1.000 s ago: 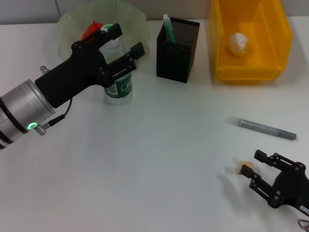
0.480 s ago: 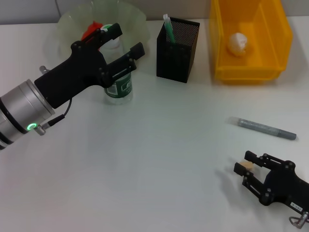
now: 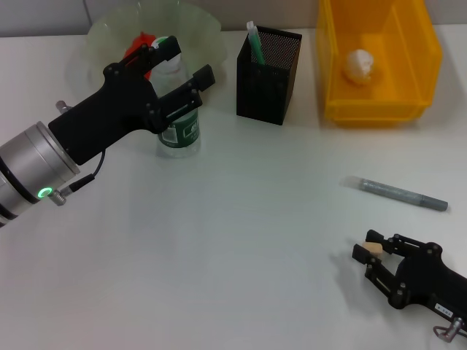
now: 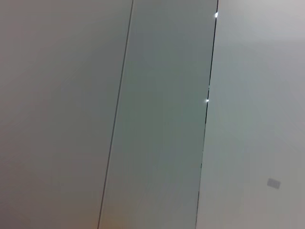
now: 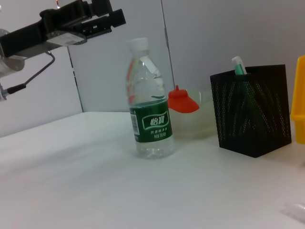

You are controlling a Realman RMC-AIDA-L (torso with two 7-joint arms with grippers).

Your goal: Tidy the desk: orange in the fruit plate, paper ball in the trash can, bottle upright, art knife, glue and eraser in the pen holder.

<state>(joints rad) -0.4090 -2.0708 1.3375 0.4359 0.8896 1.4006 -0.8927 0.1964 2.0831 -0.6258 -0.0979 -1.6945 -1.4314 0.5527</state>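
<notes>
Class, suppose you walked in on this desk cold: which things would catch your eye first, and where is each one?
The bright yellow trash can at the far right, with the paper ball inside. Next, the left pincer high over the upright bottle, beside the fruit plate holding the orange. At the near right, the right pincer brackets the eraser.

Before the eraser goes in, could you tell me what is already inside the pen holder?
Sticking out of the pen holder is one green-and-white item, leaning in a back corner. The dark mesh hides anything lower. The eraser is between the right pincer's fingers, on the table.
</notes>
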